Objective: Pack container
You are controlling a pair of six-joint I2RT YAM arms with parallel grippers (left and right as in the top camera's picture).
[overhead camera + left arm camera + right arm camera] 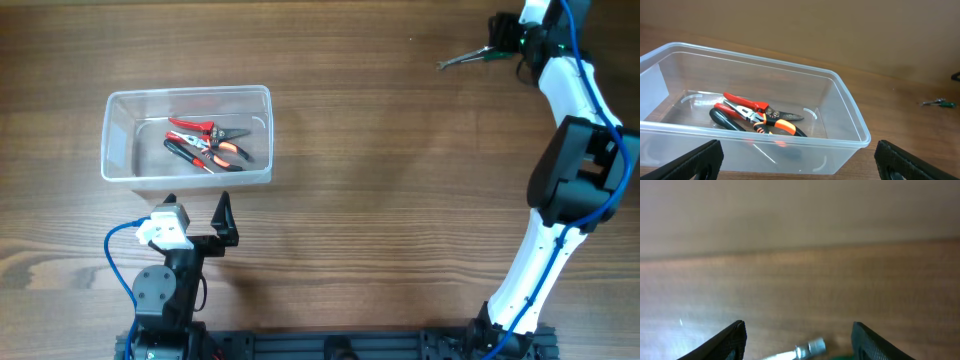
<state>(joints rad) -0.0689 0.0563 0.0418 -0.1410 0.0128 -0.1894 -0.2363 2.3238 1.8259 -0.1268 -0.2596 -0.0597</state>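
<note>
The clear plastic container [118, 150] stands on the wooden table at the left. It holds red-handled pliers [198, 127] and orange-and-black pliers [226, 151]. In the left wrist view the container [852, 117] is straight ahead, with the red pliers [746, 102] and orange-and-black pliers [780, 125] inside. My left gripper [196, 212] [797, 152] is open and empty, just in front of the container's near wall. A green-handled tool with a metal shaft [463, 59] lies at the far right. My right gripper [498, 42] [799, 327] is part open above the tool [809, 348], apart from it.
The green-handled tool also shows small in the left wrist view [938, 103], far right on the table. The right arm [570, 160] reaches along the table's right side. Bare wood lies between the container and the tool.
</note>
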